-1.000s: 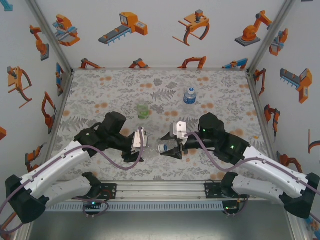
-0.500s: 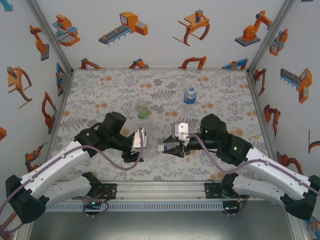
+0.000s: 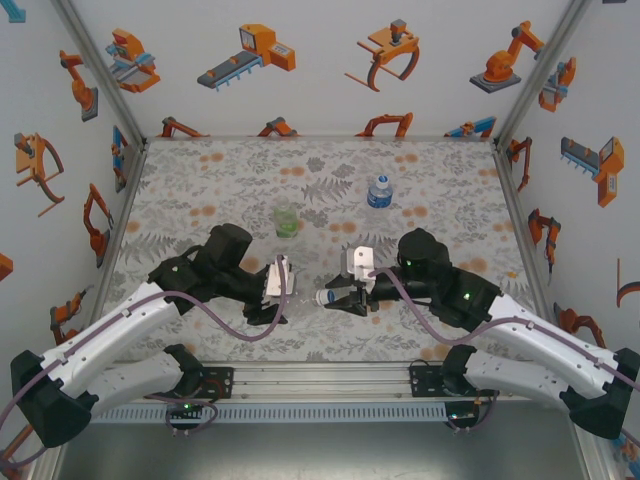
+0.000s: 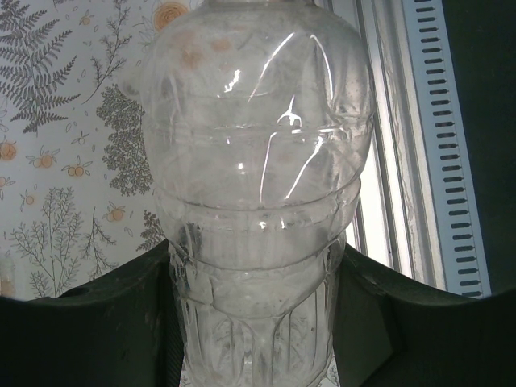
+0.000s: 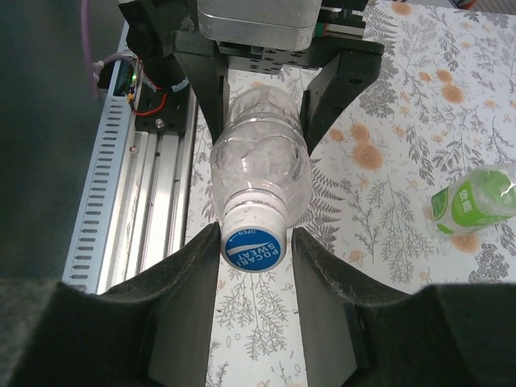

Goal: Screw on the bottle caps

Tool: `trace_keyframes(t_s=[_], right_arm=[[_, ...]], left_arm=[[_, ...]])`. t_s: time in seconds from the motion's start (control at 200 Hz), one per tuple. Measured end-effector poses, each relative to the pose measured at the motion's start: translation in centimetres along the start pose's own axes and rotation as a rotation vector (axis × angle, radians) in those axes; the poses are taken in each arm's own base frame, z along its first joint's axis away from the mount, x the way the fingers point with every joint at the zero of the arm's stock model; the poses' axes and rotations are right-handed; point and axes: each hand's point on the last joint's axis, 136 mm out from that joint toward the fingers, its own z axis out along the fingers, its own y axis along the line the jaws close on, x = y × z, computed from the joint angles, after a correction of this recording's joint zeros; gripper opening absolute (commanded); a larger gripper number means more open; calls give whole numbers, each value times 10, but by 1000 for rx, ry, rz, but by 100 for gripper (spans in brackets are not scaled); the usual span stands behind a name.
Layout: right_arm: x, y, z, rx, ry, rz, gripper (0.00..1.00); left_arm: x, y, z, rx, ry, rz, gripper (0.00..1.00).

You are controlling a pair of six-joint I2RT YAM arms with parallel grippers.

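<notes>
My left gripper (image 3: 281, 292) is shut on the body of a colourless bottle (image 4: 258, 161), held lying level with its neck toward the right arm. In the right wrist view that bottle (image 5: 260, 165) carries a white bottle cap (image 5: 251, 246) with a blue printed top. My right gripper (image 5: 254, 242) has its fingers closed in on the cap's two sides; the left finger touches it and a sliver of gap shows at the right one. From above, the cap (image 3: 325, 297) sits at the tips of the right gripper (image 3: 338, 297). The left fingers (image 4: 121, 322) flank the bottle's ribbed base.
A green-labelled bottle (image 3: 287, 222) stands behind the grippers, also at the right edge of the right wrist view (image 5: 476, 200). A blue-label bottle (image 3: 378, 192) stands farther back. The aluminium rail (image 5: 149, 201) runs along the table's near edge.
The right gripper's fingers have narrowed from wide apart onto the cap. The left gripper and its bottle have stayed still.
</notes>
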Motion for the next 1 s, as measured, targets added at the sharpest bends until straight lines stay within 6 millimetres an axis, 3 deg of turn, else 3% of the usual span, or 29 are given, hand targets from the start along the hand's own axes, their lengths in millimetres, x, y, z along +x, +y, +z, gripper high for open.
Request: trace_keyframes(t_s=[0.225, 0.376, 0.491, 0.781, 0.936, 1.001], right_arm=[[-1, -1, 0, 7, -5, 42, 16], [6, -11, 4, 60, -10, 203, 0], [14, -26, 5, 149, -17, 455, 0], [48, -62, 13, 375, -75, 1301, 0], [59, -69, 10, 448, -106, 1511, 0], [58, -70, 8, 466, -107, 1529, 14]], left_arm=[[0, -1, -1, -1, -1, 4, 3], [4, 0, -1, -10, 21, -6, 2], [9, 5, -2, -38, 48, -8, 2], [25, 20, -6, -125, 126, -26, 2], [27, 25, -7, -150, 137, -32, 2], [25, 26, -7, -154, 131, -28, 2]])
